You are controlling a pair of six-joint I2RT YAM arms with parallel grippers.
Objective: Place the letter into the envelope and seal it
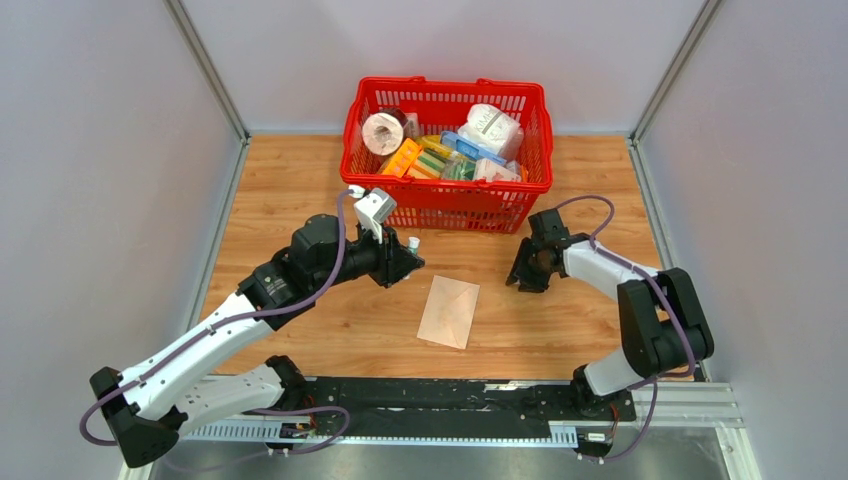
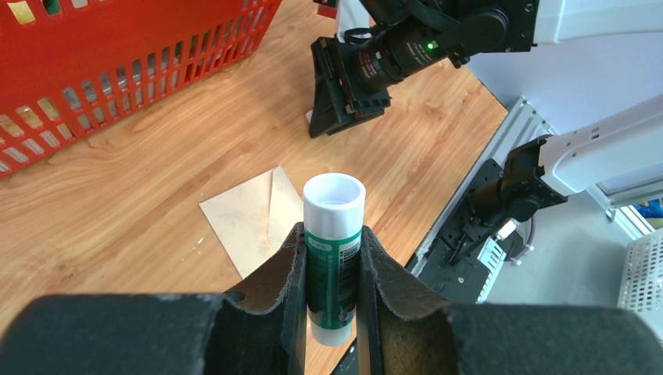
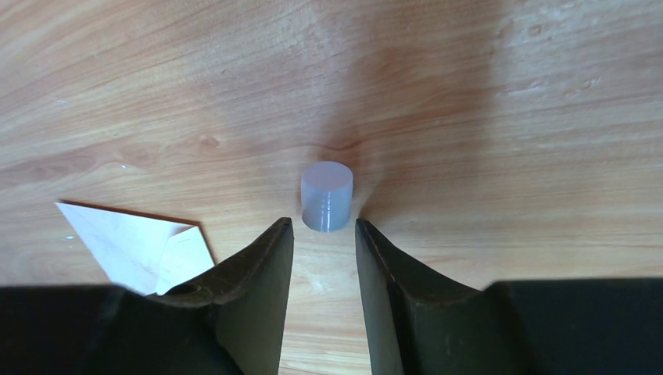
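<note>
**Left gripper** (image 2: 332, 234): closed to a narrow gap around a glue stick (image 2: 334, 269).
- Both fingers press flat against the stick's green-labelled body.
- The stick's white end, with an open round rim, pokes out past the fingertips.
- In the top view the gripper hangs high above the table (image 1: 300, 200). It sits just left of the envelope's far corner and near the front wall of the red basket (image 1: 447, 215).

**Right gripper** (image 3: 322, 226): fingers stand moderately apart with nothing between them.
- The tips are low over the wood.
- A small pale grey cylinder (image 3: 326, 195), cap-like, stands upright on the table just beyond the fingertips, in line with the gap.
- In the wrist view neither finger appears to touch it.

**Envelope** (image 1: 449, 311): tan, lying flat on the table between the two grippers.
- It is nearer the arm bases than either gripper and turned slightly askew.
- Neither gripper touches it.
- Fold lines cross its upper face.
- In the left wrist view it lies below and beyond the glue stick's white end.
- In the right wrist view one corner shows beside the left-hand finger.

**Letter**: no separate sheet shows in any view, so it is impossible to tell whether it sits inside the envelope.

**Basket**: stands at the far side of the table, packed with mixed packaged goods, apart from the envelope.
</note>
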